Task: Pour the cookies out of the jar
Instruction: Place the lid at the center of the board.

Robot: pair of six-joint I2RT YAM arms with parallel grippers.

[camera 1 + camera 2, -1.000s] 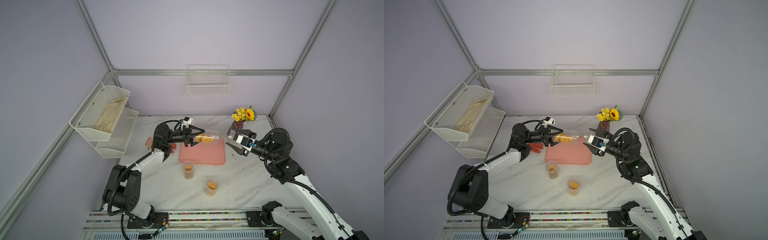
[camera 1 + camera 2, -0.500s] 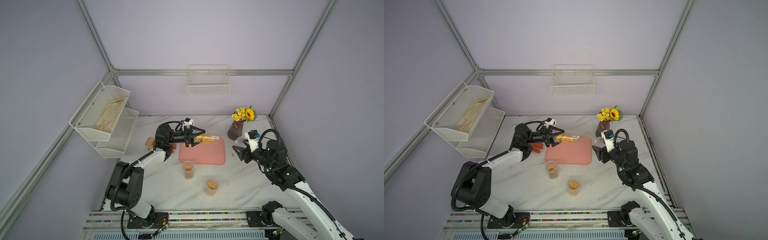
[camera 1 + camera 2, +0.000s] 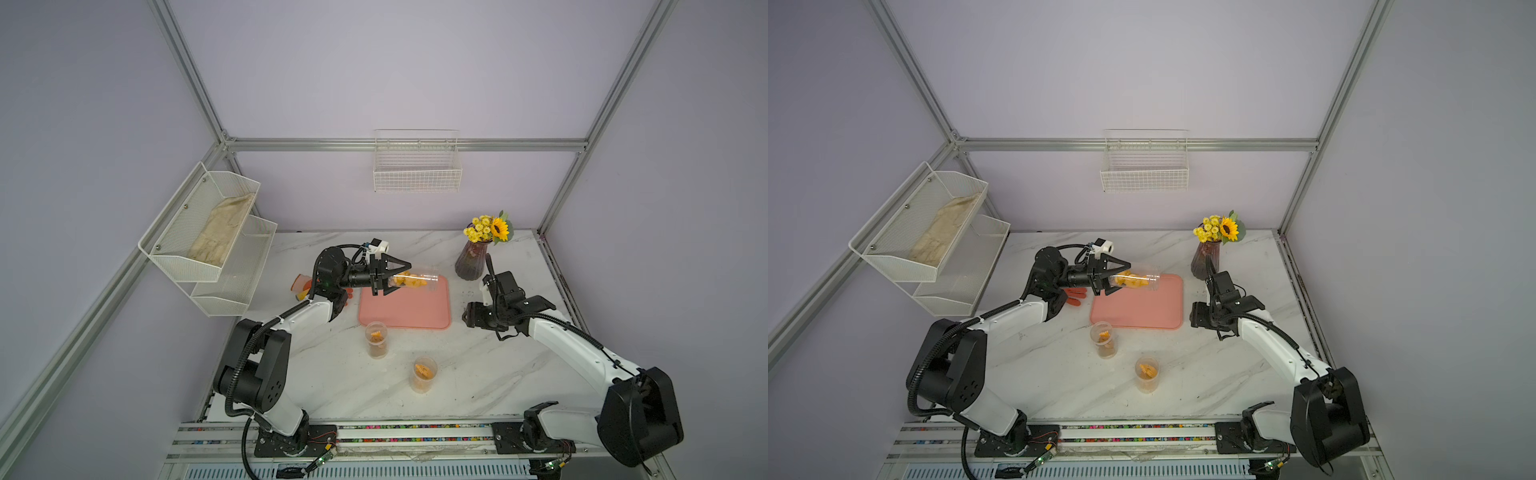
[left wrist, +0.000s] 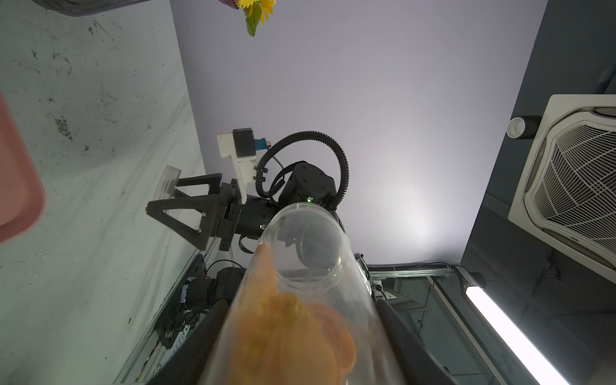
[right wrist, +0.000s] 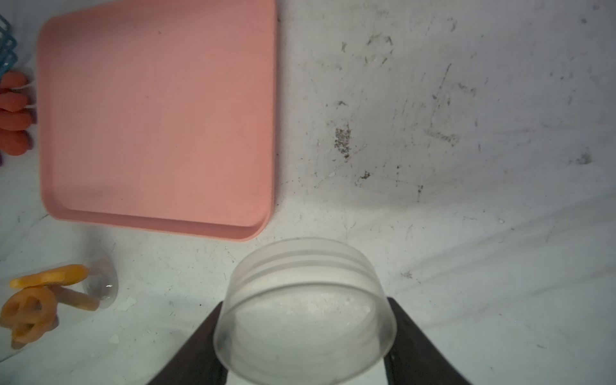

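Three lilac walls [image 3: 415, 83] and an aluminium frame [image 3: 407, 144] enclose a white marble desk [image 3: 478, 374], which looks scuffed and speckled grey in the right wrist view. At the left of both top views hangs a two-tier white mesh rack [image 3: 232, 270] with a beige cloth [image 3: 220, 232] in its upper tier. A white wire basket [image 3: 417, 174] hangs at upper centre. A pink tray [image 3: 415, 311] lies flat mid-desk. Right of its upper corner stands a dark ribbed vase [image 3: 469, 264] of yellow flowers [image 3: 488, 228].

The jar [image 3: 419, 281], clear and tubular, hangs in the air over the tray's upper edge. Its long axis runs left to right across the frame, almost level, with the open mouth pointing right toward the vase. The left fingers [image 3: 395, 262] clamp its closed end.

An upright jar [image 3: 377, 340] stands just below the tray and a second upright jar [image 3: 424, 374] stands lower right of it, each holding orange biscuits. The right fingers [image 5: 196, 353], low over the desk just right of the tray, grip a translucent lid [image 5: 305, 300] by its sides. The cookies [image 3: 409, 282] lie bunched inside the held jar, in the half nearest the fingers.
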